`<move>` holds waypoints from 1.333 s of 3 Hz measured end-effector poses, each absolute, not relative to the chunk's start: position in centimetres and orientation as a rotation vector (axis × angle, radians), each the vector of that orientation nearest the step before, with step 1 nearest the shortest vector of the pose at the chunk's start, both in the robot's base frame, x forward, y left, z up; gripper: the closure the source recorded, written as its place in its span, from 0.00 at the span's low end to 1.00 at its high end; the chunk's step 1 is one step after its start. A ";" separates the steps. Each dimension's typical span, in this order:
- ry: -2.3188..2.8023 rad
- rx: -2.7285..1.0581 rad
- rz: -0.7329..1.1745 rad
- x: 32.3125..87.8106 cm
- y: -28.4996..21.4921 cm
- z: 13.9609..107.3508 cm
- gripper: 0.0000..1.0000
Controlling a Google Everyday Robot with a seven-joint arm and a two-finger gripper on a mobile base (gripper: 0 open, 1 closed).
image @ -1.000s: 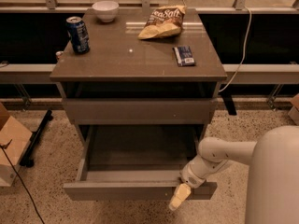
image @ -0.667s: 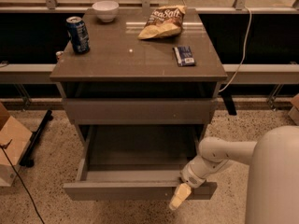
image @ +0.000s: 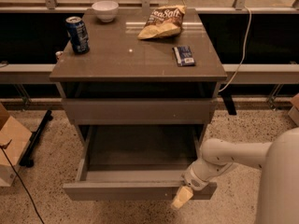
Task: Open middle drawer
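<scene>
The middle drawer (image: 135, 191) stands pulled far out of the grey-brown cabinet. Its flat front faces the floor side and its deep pale-grey interior (image: 140, 148) shows empty. The taller top drawer front (image: 140, 111) above it is closed. The lowest drawer is hidden under the open one. My gripper (image: 182, 198) is at the right end of the open drawer's front, touching or just in front of its lower edge. My white arm (image: 233, 155) reaches in from the right.
On the cabinet top (image: 117, 59) are a blue can (image: 77, 34), a white bowl (image: 105, 10), a chip bag (image: 163, 21) and a small dark packet (image: 184, 55). A cardboard box (image: 11, 143) and a black stand leg (image: 35, 139) lie on the floor at left.
</scene>
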State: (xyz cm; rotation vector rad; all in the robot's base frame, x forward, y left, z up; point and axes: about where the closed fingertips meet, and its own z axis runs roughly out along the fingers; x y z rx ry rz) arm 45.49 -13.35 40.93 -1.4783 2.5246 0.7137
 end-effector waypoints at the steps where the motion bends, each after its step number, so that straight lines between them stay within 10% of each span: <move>1: 2.555 -1.458 0.587 42.7 -14.3 43.6 0.50; 3: 2.570 -1.476 0.630 40.8 -14.1 43.2 0.96; 4: 2.582 -1.486 0.664 39.7 -14.0 42.7 1.00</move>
